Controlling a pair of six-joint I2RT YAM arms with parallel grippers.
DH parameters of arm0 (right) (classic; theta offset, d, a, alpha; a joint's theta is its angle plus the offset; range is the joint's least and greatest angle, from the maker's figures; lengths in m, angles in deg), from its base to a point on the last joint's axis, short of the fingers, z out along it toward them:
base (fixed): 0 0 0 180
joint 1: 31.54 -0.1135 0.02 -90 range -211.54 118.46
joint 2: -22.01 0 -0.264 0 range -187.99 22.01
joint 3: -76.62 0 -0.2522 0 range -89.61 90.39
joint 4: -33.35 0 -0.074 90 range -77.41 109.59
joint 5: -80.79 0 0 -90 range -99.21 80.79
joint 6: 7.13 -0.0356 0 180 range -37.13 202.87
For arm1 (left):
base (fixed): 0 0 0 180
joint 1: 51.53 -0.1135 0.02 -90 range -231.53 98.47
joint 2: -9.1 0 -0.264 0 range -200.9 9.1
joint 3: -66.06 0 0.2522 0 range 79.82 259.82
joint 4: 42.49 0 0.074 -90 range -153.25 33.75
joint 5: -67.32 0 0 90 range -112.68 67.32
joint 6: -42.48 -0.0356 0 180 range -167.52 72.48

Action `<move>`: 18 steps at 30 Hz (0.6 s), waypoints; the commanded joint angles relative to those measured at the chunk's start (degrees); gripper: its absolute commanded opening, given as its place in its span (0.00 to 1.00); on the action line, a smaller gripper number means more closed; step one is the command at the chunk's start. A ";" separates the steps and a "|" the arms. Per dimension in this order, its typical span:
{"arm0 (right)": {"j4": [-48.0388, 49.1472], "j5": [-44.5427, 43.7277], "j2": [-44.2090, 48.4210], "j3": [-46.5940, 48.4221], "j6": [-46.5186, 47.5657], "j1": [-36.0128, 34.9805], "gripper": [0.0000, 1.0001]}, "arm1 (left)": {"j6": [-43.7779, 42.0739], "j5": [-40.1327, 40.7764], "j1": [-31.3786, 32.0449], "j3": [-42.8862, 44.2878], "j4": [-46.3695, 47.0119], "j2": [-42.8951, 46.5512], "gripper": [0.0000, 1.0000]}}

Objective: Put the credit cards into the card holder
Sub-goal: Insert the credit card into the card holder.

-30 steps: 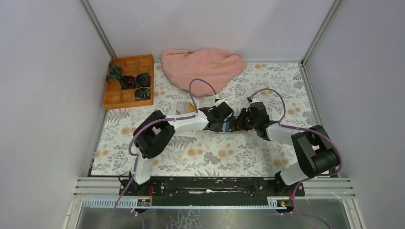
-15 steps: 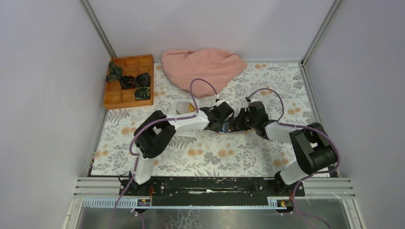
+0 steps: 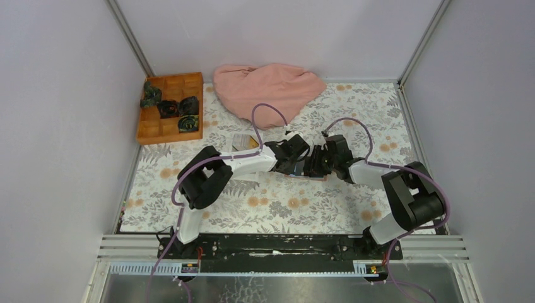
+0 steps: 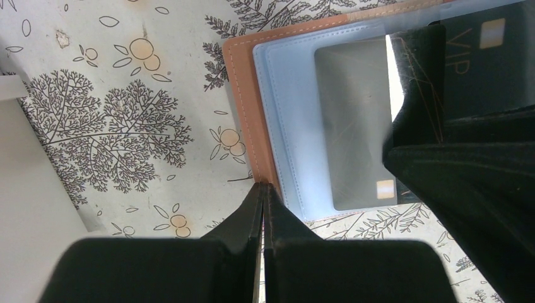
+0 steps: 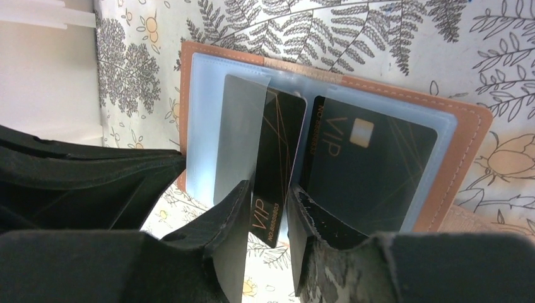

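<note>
Orange box (image 3: 170, 107) seen far left, pink cloth (image 3: 268, 88) far centre, white tray (image 4: 31, 189) left of card holder (image 5: 464, 136). Holder laid open at table (image 3: 284, 202) centre, crowded by both claws. Left claw (image 4: 262, 187) fully closed, empty, tips at holder's edge. Right claw (image 5: 268, 196) part-open, half-sleeved dark card (image 5: 277, 145) between fingers. Second card (image 5: 372, 170) already pocketed.

card holder (image 4: 243, 95) cut off top-right, card (image 5: 279, 158) half-sleeved

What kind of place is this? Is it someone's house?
Probably not a house; it looks like a robot test booth. Plain grey walls box in one flowery table, and a left arm and a right arm are bolted at its near edge.
</note>
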 commanded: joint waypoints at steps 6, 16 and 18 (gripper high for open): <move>-7.27 -3.92 4.58 0.30 1.71 -0.70 0.41 | 0.90 -4.90 1.64 -0.63 1.08 -4.22 0.00; -6.33 -6.91 9.06 -0.23 1.63 -0.66 0.41 | 0.99 -5.17 1.68 -0.82 1.06 -4.18 0.00; -6.84 -7.62 9.12 -0.03 1.79 -0.70 0.40 | 1.06 -5.22 1.68 -0.93 1.07 -4.18 0.00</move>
